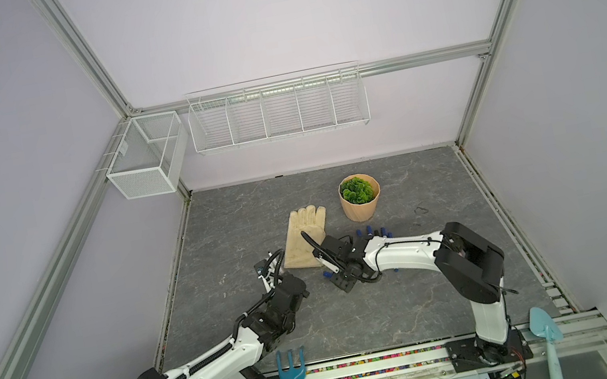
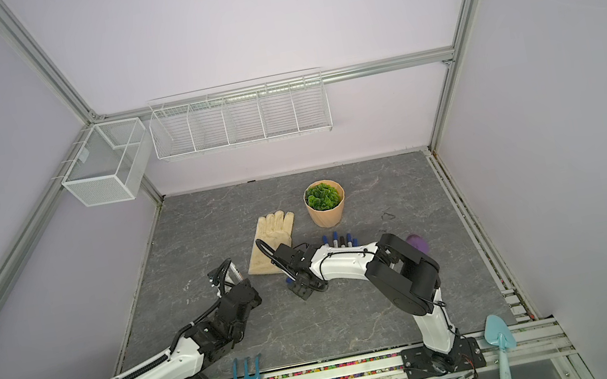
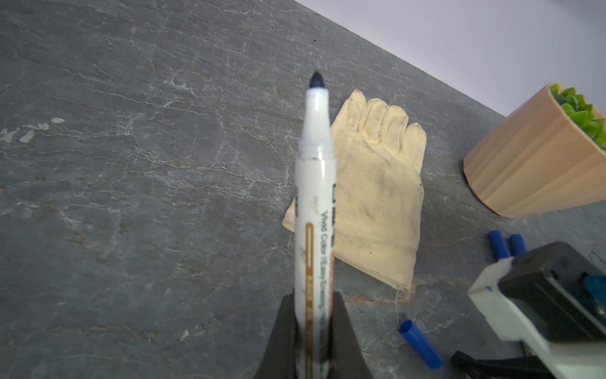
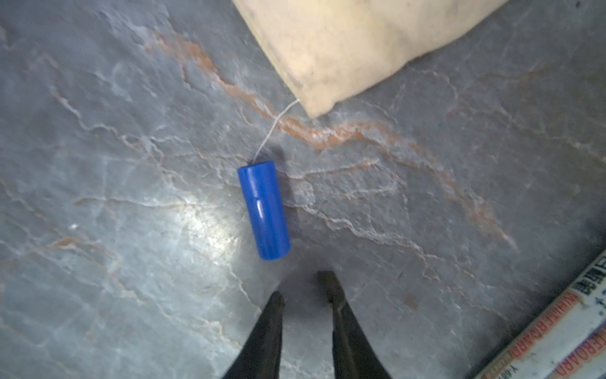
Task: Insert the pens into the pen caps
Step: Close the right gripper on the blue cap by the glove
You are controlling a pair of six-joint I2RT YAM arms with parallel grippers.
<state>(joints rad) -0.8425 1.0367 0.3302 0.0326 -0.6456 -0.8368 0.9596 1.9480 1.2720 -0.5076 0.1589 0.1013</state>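
The grey stone-patterned tabletop [image 1: 399,308] carries everything. In both top views the cream work glove [image 1: 304,237] lies flat near the middle, fingers towards the back wall. The ribbed tan plant pot [image 1: 361,205] stands upright just behind it and to its right, not touching it. Between the pot and the right arm's forearm lies a row of pens [image 2: 340,239], side by side, with blue caps and one darker cap showing (the forearm hides most of their barrels).

The left gripper [image 3: 314,305] is clamped on an uncapped pen [image 3: 316,197] just left of the glove's cuff. It grips the lower barrel, and the dark tip points away from the wrist. A second pen [image 4: 557,338] lies at the edge of the right wrist view, only part of its printed barrel showing.

The right gripper [image 4: 301,285] hangs low over the table, jaws slightly apart with nothing between them. Its tips are just short of a blue cap [image 4: 264,213]. That cap lies on its side on bare table near the glove's cuff corner, and a loose thread [image 4: 275,128] from the cuff reaches its far end.
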